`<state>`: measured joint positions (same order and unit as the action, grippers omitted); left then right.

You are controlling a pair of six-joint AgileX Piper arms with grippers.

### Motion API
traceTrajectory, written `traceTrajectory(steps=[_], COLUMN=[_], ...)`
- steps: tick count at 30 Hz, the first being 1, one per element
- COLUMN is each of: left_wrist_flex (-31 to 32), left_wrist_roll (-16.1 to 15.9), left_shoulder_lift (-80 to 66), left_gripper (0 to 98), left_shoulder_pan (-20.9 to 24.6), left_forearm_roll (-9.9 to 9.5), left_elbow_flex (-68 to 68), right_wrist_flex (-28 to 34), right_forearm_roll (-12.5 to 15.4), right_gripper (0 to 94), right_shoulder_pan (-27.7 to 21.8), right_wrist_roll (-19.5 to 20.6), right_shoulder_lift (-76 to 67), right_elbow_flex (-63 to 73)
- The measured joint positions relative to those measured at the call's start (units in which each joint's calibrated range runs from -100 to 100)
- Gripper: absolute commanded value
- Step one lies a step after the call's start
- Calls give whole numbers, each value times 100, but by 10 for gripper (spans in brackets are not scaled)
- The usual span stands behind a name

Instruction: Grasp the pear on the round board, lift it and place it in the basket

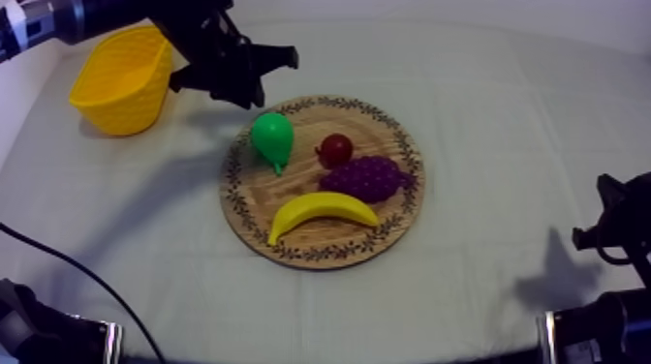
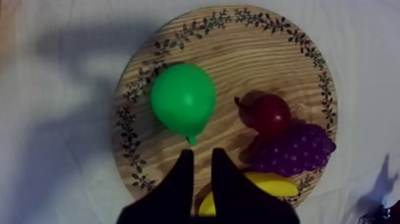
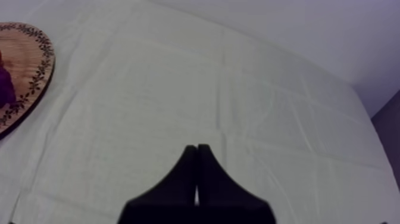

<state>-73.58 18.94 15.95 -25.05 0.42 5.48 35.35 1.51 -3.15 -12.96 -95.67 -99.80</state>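
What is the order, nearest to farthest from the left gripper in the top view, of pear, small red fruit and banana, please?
1. The pear, on the board's left, by the left gripper.
2. The small red fruit, mid-board.
3. The banana, front rim.

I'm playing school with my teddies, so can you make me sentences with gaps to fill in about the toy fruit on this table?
1. The green pear lies on a round wooden ____.
2. The basket is coloured ____.
3. The small red fruit sits right beside the purple ____.
4. The long, curved yellow fruit is a ____.

Missing words: board; yellow; grapes; banana.
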Motion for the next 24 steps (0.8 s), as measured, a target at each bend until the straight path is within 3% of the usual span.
traceTrajectory(steps=[7, 16, 24], left_wrist_flex=[-272, -376, -372], left_wrist_roll=[135, 1, -85], left_shoulder_lift=[12, 57, 150], left_gripper=[477, 867, 953], left_shoulder_pan=[-26, -74, -86], left_forearm_roll=[-139, -82, 8], left_elbow_flex=[36, -27, -132], right_wrist_flex=[0, 0, 0], right_forearm_roll=[0, 0, 0], right_gripper=[4, 4, 4], right_shoulder_pan=[0, 0, 0], right_wrist_roll=[0, 0, 0], right_shoulder_lift=[0, 0, 0], right_elbow_flex=[0, 0, 0])
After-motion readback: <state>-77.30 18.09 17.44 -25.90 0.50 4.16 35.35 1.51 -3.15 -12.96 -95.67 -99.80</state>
